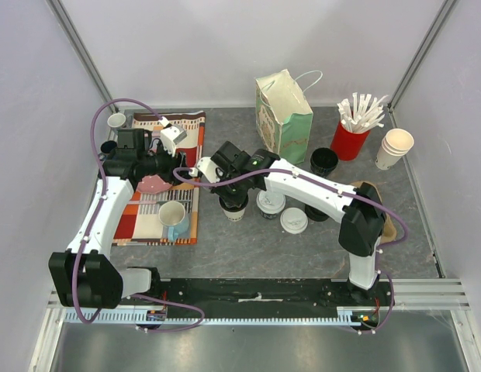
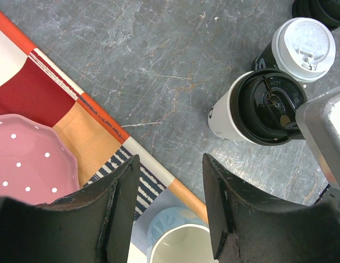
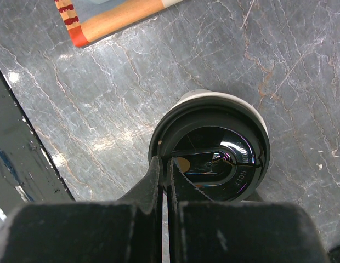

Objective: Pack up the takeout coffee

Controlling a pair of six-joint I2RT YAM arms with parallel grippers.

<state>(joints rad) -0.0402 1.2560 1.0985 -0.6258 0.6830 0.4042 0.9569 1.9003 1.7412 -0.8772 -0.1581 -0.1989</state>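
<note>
My right claw (image 3: 165,164) has its fingers pressed together with nothing between them. Their tips sit on the near-left part of the black lid (image 3: 225,148), which tops a pale cup (image 2: 227,112). That cup stands upright on the grey tabletop (image 2: 159,55), about mid-way across and just right of the striped placemat (image 2: 60,93). I can't quite tell whether the tips bear down on the lid or only touch it.

My left claw (image 2: 170,159) hangs with its fingers apart and empty over the right edge of the placemat. The pink plate (image 2: 27,159) is to one side of it and the blue mug (image 2: 175,241) below.

A white-lidded cup stands just right of the pale cup, nearly touching it, with a loose white lid lying beside it. The paper bag (image 1: 287,116) stands upright further back and a little right, well apart from the cups.

I judge the step in hand to be seating this lid with closed fingertips, ahead of any bagging. The lid looks level on the rim, so one or two more presses round the edge may do. Next I would lift clear, part the fingers and come down around the cup wall. The grip must be gentle enough not to crush the paper, and the cup must stay upright on its way to the bag. The bag's mouth looks narrow, so my left claw may need to hold it wide.
</note>
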